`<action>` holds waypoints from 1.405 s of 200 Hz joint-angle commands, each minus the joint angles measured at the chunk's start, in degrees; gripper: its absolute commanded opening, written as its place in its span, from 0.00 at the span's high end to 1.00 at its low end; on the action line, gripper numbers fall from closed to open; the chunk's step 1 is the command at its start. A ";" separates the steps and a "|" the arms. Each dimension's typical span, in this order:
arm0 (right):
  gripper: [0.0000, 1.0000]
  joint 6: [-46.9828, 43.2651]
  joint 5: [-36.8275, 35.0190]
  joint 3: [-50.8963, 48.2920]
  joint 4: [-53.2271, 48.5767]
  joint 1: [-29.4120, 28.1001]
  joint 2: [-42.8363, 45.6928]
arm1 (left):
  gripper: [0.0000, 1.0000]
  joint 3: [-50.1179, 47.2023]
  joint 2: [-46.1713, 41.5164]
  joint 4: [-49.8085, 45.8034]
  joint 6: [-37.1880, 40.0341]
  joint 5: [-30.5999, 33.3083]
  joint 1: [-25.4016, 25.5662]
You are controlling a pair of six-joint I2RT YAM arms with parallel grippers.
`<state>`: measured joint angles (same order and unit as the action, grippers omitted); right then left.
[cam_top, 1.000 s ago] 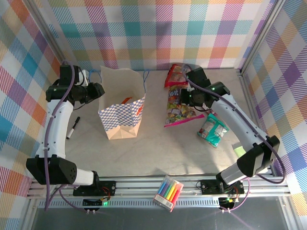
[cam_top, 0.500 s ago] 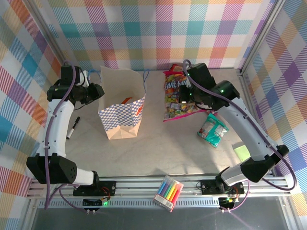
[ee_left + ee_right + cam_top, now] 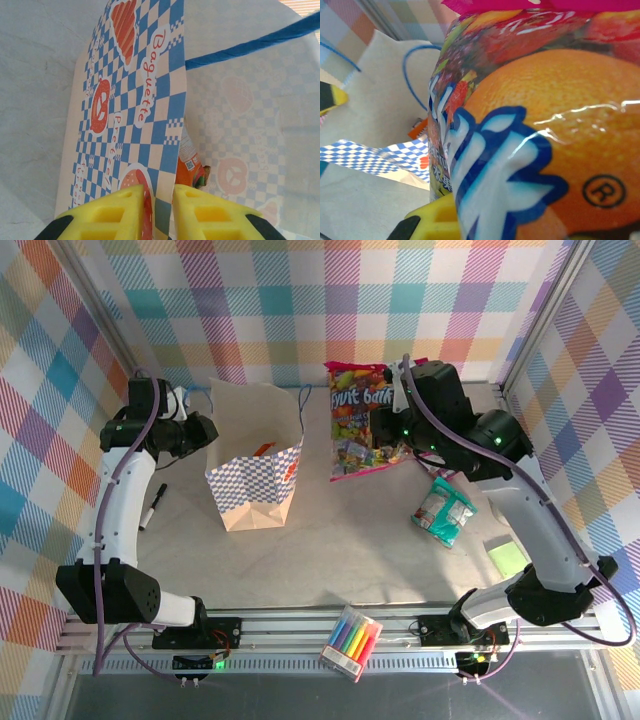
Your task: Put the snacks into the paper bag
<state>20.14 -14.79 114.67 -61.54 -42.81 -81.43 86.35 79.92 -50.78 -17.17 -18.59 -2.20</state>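
The overhead camera sits above and behind the arm bases, looking down on the whole table from well off. The left wrist camera looks out past its own yellow fingers, very near the paper bag just ahead of them. The right wrist camera has the sweets packet pressed close before it. Beyond the packet lies the same bag, shared by all three views.

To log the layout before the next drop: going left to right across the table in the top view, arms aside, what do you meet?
pen → paper bag → candy bag, held up off the table → teal packet → green sticky-note pad
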 commanded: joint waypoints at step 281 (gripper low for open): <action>1.00 0.43 6.63 25.47 28.89 -8.08 -21.29 | 0.78 -3.63 -4.46 4.82 -2.29 -3.99 -1.01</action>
<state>19.22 -7.05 139.81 -47.57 -50.41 -102.35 83.64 76.49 -47.59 -18.68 -20.60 -2.42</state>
